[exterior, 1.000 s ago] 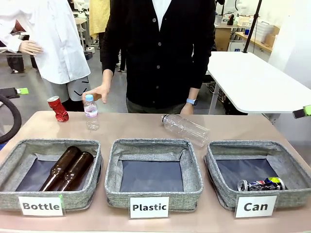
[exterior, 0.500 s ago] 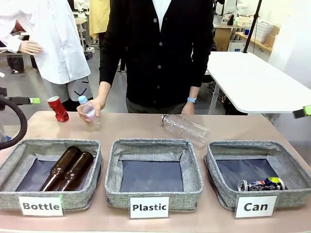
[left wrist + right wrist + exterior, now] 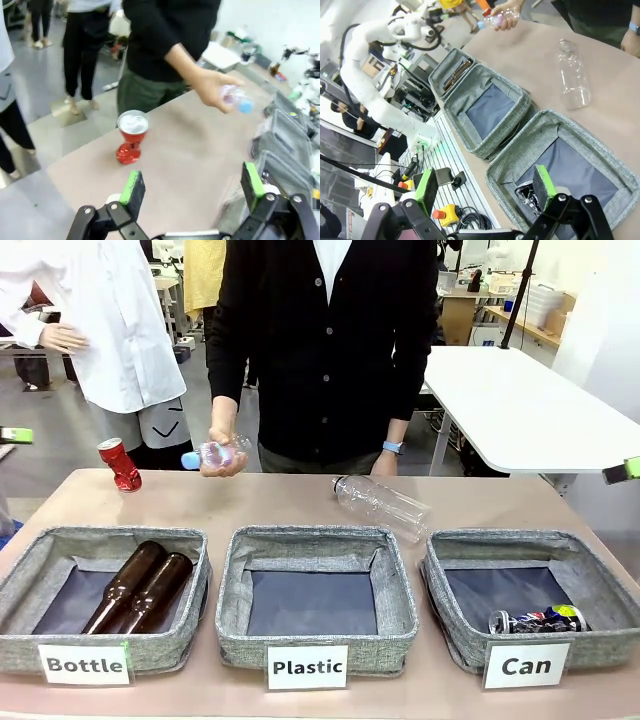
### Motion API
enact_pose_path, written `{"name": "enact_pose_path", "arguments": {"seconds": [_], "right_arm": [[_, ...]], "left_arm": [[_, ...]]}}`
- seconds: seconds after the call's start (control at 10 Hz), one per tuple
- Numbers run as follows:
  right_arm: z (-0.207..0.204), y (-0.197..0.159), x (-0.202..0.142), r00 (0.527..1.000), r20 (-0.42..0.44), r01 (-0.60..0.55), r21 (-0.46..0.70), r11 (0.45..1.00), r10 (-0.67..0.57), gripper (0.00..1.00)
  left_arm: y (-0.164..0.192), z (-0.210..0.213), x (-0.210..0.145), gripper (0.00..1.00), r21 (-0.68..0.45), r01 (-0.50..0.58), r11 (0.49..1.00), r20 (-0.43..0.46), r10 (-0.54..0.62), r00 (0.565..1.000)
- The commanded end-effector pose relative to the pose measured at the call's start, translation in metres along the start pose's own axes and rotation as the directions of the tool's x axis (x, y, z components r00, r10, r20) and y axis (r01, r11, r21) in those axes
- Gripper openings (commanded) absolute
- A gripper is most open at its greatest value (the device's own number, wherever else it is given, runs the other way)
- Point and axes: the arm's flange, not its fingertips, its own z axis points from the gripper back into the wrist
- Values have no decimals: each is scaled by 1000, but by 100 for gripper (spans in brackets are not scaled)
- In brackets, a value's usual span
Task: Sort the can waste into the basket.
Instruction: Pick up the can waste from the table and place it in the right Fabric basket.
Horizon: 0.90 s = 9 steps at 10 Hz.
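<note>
The red can (image 3: 131, 137) stands well ahead of the left gripper (image 3: 192, 184), which gapes empty. The right gripper (image 3: 485, 184) gapes too.

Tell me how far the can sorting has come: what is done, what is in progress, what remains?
Done: the dark printed can lies in the Can basket. In hand: nothing is gripped; the left gripper, open, faces the red can. Left: that red can stands on the table, outside every basket. The person's hand holds a small plastic bottle.
</note>
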Motion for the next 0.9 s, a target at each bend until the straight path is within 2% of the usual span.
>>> {"name": "enact_pose_path", "arguments": {"seconds": [0.0,0.2,0.3,0.5,0.6,0.8], "right_arm": [[2,0,-1,1000,-9,-17,-12,1000,17,100],[2,0,-1,1000,-9,-17,-12,1000,17,100],[2,0,-1,1000,-9,-17,-12,1000,17,100],[2,0,-1,1000,-9,-17,-12,1000,17,100],[2,0,-1,1000,-9,-17,-12,1000,17,100],[2,0,-1,1000,-9,-17,-12,1000,17,100]], "left_arm": [[-27,56,-8,100,-72,48,996,68,-43,997],[-39,83,-21,100,-68,72,995,129,-63,990],[-34,80,-23,100,-62,80,995,131,-71,989],[-24,51,-18,100,-60,66,996,84,-61,995],[-19,32,-16,100,6,72,997,51,-72,996],[-5,-11,-19,100,5,50,999,-48,-49,998]]}}
